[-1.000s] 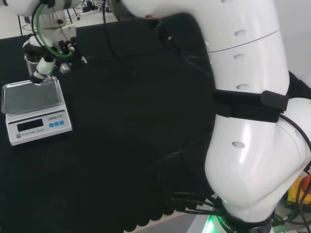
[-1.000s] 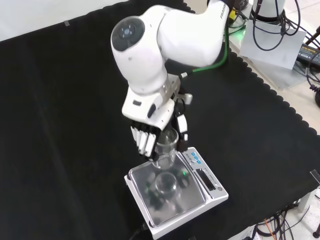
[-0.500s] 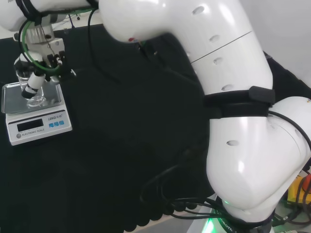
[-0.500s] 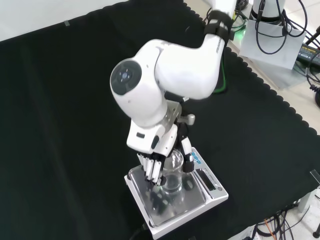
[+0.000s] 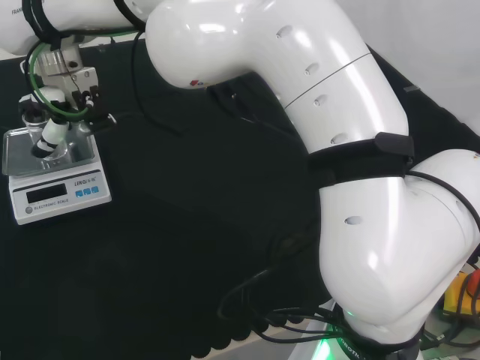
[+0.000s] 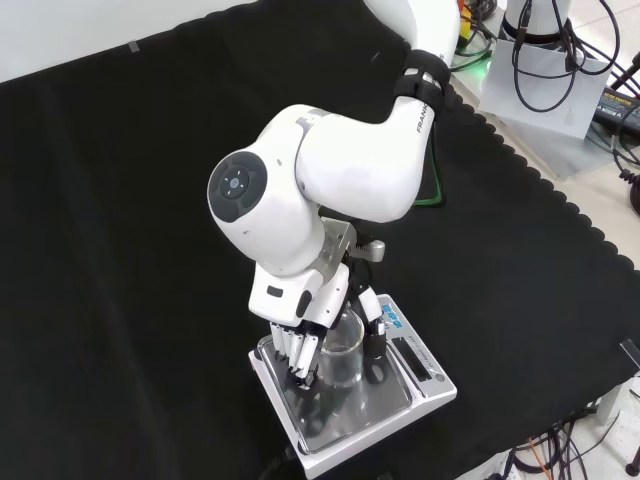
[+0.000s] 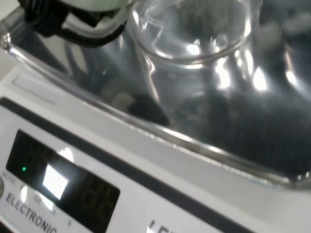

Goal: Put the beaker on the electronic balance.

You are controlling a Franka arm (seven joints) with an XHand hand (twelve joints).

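Note:
The clear glass beaker [image 6: 341,349] stands upright over the steel pan [image 6: 352,408] of the white electronic balance [image 6: 421,371], its base at the pan's surface. My hand [image 6: 303,338] reaches down from above and is opening around the beaker, with the fingers on its left side and the thumb [image 6: 372,331] on its right in the front view. In the head view the hand [image 5: 50,132] is over the balance [image 5: 61,196] at the far left. The wrist view shows the beaker [image 7: 194,36] close above the pan [image 7: 272,121] and the balance's dark display [image 7: 58,182].
Black cloth covers the bench around the balance. The arm's big white links [image 5: 300,97] stretch across the head view's right and top. The cloth's scalloped edge [image 6: 560,210] runs along the front view's right, with cables and a grey box [image 6: 545,70] beyond it.
The hand has carried the beaker down from above the balance's edge to the pan. The arm has stretched further over the balance.

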